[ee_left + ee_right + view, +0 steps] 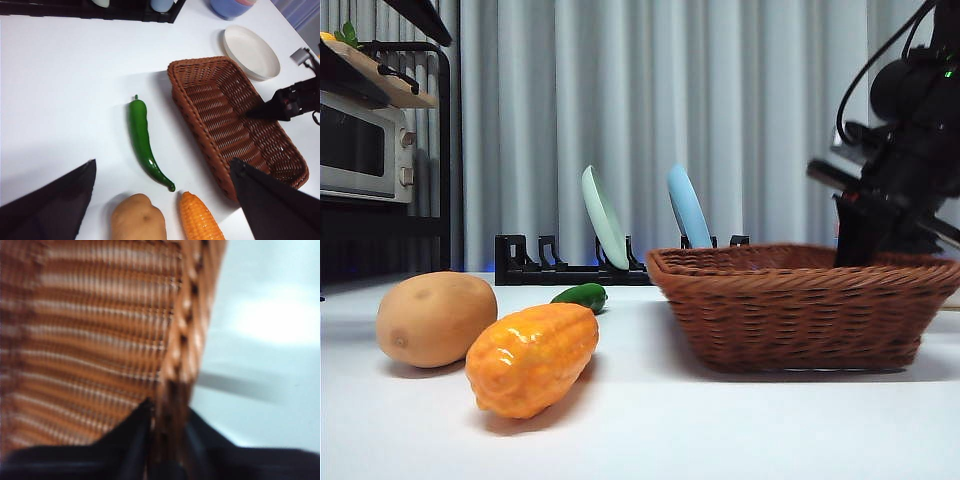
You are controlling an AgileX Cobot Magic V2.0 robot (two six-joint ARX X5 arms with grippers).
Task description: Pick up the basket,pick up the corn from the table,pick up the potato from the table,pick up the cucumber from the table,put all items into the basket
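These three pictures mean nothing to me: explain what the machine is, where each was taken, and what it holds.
It is a two-armed table robot. One picture looks level across the white table; the other two come from cameras on the wrists.

On the table lie a smooth tan potato, a bumpy orange corn cob, a glossy dark-green cucumber and a brown woven wicker basket, which has nothing in it.

The right gripper has closed its black jaws on the basket's braided rim. The left gripper hangs open above the vegetables, holding nothing.
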